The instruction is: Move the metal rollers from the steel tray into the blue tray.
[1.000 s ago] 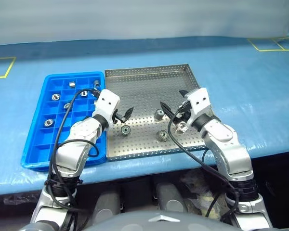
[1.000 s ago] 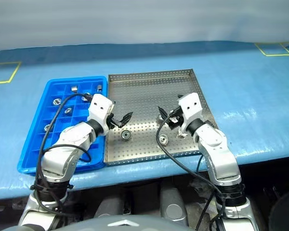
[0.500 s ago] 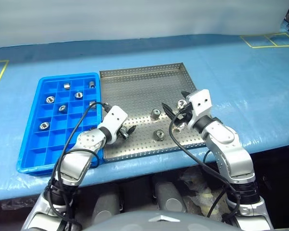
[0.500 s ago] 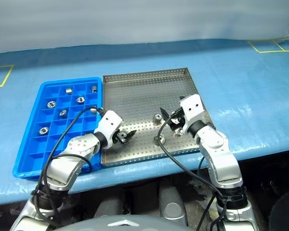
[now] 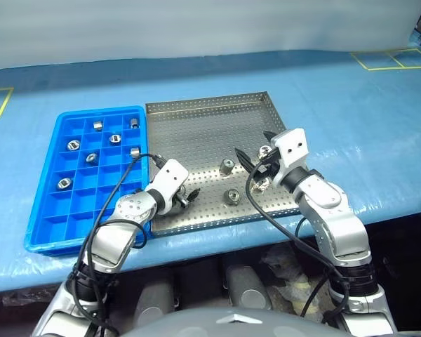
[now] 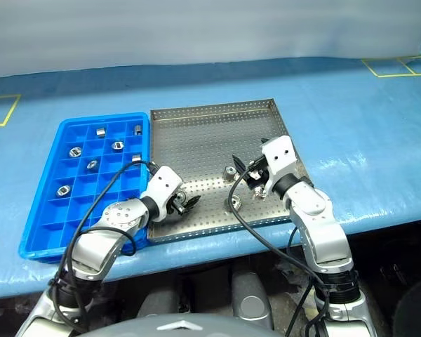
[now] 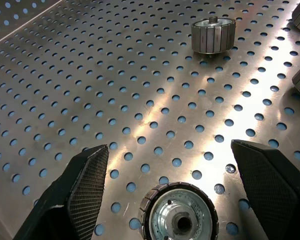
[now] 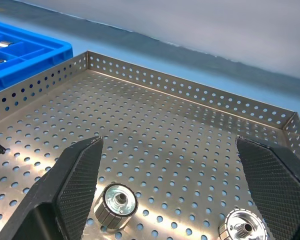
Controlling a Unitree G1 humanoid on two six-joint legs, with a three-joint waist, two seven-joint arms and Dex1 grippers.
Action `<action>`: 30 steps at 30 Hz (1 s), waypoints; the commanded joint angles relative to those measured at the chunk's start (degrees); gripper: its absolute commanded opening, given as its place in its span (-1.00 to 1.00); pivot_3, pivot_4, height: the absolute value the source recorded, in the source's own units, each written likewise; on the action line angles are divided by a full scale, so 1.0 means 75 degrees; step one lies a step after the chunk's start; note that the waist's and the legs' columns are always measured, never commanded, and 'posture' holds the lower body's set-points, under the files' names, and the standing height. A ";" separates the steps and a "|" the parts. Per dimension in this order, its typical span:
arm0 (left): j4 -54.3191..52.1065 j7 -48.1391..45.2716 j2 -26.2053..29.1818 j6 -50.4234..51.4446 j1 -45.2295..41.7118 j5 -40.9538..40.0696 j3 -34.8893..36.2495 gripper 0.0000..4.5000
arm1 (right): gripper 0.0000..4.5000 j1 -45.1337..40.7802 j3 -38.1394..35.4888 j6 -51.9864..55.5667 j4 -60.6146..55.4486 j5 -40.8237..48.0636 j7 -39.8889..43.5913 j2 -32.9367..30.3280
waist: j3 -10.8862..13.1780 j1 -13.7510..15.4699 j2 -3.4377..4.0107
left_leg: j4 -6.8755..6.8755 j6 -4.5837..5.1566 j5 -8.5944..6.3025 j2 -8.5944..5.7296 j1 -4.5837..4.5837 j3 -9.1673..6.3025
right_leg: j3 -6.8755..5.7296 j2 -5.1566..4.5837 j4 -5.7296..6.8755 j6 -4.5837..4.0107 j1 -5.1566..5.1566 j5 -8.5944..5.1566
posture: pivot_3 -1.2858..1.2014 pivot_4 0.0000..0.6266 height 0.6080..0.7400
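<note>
A little over half done by my read: seven small shiny silver metal rollers [image 5: 74, 145] sit one per compartment in the far and middle rows of the bright blue gridded plastic tray [image 5: 45, 232], and about five are left on the perforated steel tray [image 5: 203, 126] just beside it. Left gripper [image 7: 172, 187] is low, jaws apart, straddling a roller [image 7: 179, 215] near the steel tray's near rim but not clamping it; right gripper [image 8: 190, 175] hangs with jaws apart over the other four. No brands, labels or readable writing.
</note>
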 commanded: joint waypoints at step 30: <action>-0.1940 0.0123 0.0494 0.3551 -0.0788 -0.0760 0.0265 0.89 | 1.00 -0.0081 -0.0089 -0.0205 -0.0196 -0.0013 -0.0227 0.0146 | 0.0000 -0.0113 0.0000 | 0.0000 -0.0001 0.0000 0.0000 0.0000 -0.0001 | 0.0004 0.0003 0.0002 0.0002 0.0000 0.0000 | -0.17 -0.52 1.00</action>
